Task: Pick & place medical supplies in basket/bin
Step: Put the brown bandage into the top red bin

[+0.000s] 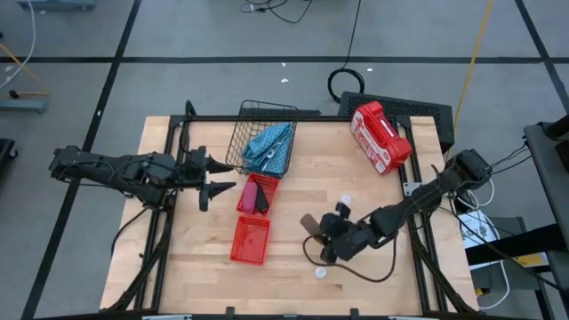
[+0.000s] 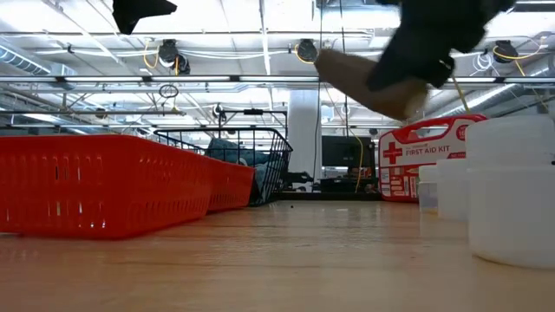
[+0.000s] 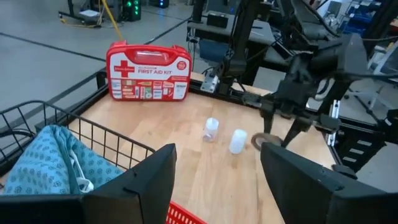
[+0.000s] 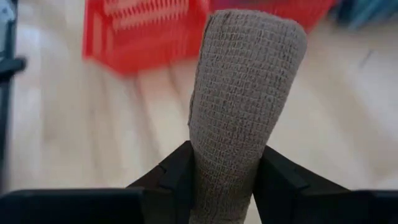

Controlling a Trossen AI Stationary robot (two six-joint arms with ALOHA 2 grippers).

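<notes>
While clamped upright, brown bandage roll [image 4: 245,99] fills right tool [image 4: 224,177].

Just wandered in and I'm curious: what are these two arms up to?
The right gripper holds a brown bandage roll above the table, clear of the red bins. The left gripper waits open beside the wire basket, which already holds a blue pouch. White vials are on the wood.
</notes>
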